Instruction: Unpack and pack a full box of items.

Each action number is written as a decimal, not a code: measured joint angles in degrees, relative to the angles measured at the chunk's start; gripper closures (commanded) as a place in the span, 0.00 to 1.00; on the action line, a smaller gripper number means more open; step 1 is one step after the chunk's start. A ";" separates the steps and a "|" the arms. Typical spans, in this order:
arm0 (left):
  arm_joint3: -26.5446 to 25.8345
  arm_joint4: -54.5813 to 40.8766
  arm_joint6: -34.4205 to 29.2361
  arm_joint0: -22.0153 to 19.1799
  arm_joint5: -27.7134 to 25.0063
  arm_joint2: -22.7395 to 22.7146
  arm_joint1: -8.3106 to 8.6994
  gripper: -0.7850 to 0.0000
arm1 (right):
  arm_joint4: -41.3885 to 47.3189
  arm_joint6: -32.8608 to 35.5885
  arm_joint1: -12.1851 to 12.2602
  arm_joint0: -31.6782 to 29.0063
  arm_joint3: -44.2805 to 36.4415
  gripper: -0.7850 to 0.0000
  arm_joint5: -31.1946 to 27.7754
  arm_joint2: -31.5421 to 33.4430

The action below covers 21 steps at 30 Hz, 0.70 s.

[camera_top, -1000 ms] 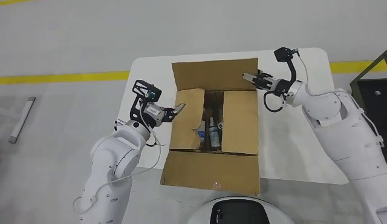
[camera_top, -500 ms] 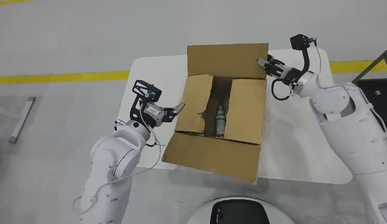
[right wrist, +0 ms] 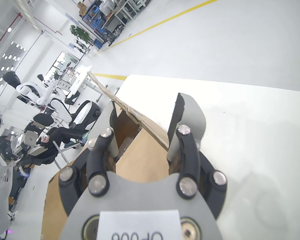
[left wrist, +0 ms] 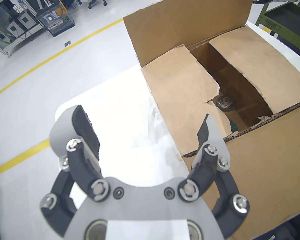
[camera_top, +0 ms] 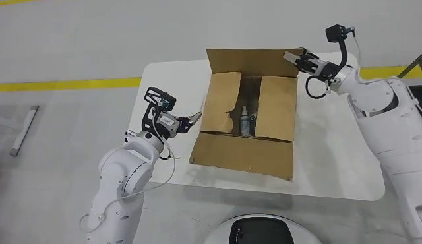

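From the top, my right gripper (camera_top: pixel 292 57) opens around the back flap (camera_top: pixel 254 62) of the box (camera_top: pixel 247 155). The box has slid and turned toward that side of the surface (camera_top: pixel 330 165) since a second ago. A bottle (camera_top: pixel 245 121) is inside. My left gripper (camera_top: pixel 196 117) stayed put.

My left wrist camera shows the left gripper (left wrist: pixel 142 116) wide open beside the box (left wrist: pixel 180 93).

My right wrist camera shows the right gripper (right wrist: pixel 147 111) opening around the flap (right wrist: pixel 107 92).
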 measured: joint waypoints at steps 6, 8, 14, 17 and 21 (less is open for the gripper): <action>0.00 0.00 0.00 0.00 0.00 0.00 0.00 0.00 | 0.37 2.96 1.05 -0.71 -2.34 0.00 -3.23 2.46; 0.00 0.00 0.00 0.00 0.00 0.00 0.00 0.00 | 0.56 4.65 1.51 -1.39 -4.05 0.00 -4.96 3.39; 0.00 0.00 0.00 0.00 0.00 0.00 0.00 0.00 | 3.22 1.88 2.45 -3.96 -7.99 0.09 -4.36 7.95; 0.00 0.00 0.00 0.00 0.00 0.00 0.00 0.00 | 5.53 -2.79 2.49 -4.40 -8.25 0.71 0.66 10.07; 0.00 0.00 0.00 0.00 0.00 0.00 0.00 0.00 | 6.60 -8.21 2.10 -3.35 -5.72 1.00 9.80 9.86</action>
